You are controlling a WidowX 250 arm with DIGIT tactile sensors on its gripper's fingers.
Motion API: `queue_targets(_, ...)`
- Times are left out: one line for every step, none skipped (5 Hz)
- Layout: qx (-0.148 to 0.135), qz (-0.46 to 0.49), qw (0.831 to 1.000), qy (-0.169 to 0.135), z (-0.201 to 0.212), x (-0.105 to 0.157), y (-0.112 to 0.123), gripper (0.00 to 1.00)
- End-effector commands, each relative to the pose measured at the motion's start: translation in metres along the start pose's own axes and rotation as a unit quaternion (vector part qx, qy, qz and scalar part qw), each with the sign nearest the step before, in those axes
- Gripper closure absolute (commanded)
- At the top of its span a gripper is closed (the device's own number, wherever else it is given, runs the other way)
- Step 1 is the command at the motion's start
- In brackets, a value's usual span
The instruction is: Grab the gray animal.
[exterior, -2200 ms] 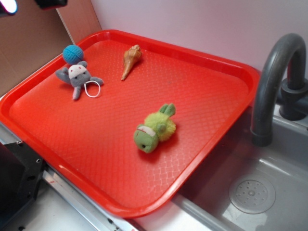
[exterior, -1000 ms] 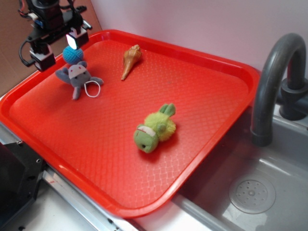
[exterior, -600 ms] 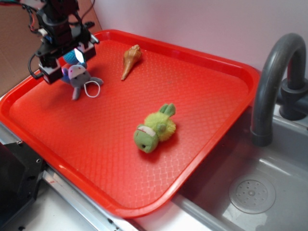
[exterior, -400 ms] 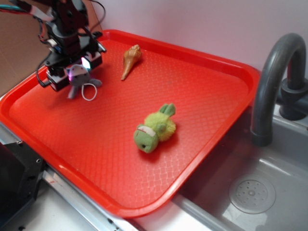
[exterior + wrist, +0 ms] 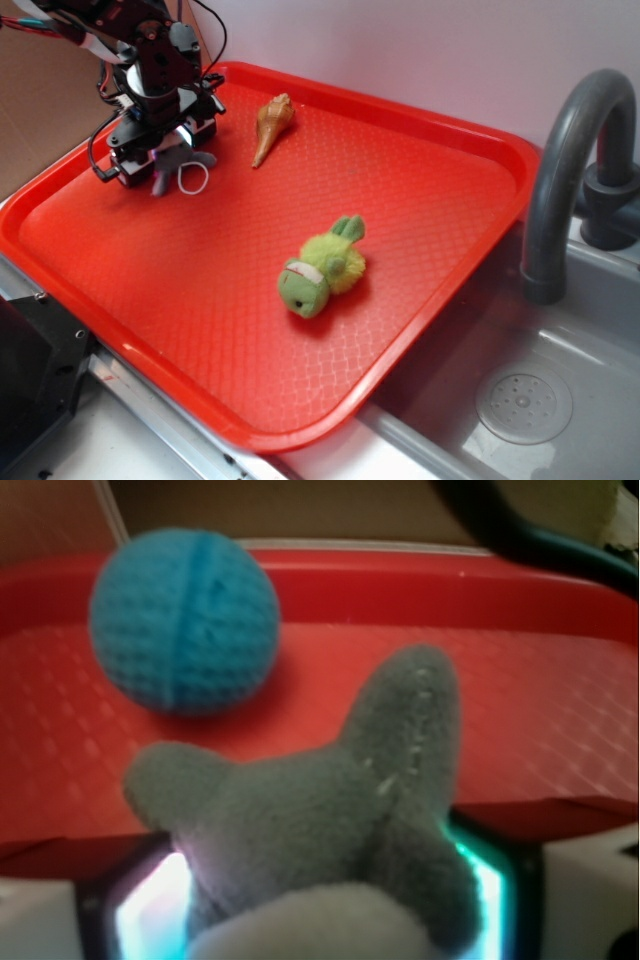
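Since the earlier frames the gripper [image 5: 162,160] has been lowered over the gray animal [image 5: 172,165] at the far-left of the red tray [image 5: 420,250], its fingers astride the toy but seemingly not yet closed, so closing and lifting remain.

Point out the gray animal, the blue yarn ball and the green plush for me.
gray animal [image 5: 330,810]: wrist view, on its gray body.
blue yarn ball [image 5: 183,620]: wrist view, centre of the ball.
green plush [image 5: 322,268]: exterior view, middle of its body.
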State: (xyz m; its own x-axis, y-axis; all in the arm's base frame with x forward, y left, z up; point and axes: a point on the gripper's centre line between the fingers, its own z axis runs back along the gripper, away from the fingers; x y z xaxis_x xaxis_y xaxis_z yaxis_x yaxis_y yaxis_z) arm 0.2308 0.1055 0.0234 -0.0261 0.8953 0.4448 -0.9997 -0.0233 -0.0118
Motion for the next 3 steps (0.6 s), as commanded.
queue_targets(-0.036, 0.021, 0.999, 0.018, 0.021, 0.009, 0.024, 1.0)
queue_targets(-0.082, 0.0, 0.994, 0.067, 0.06, 0.026, 0.024, 1.0)
queue_targets(-0.122, -0.067, 0.981, 0.134, 0.105, 0.038, 0.019, 1.0)
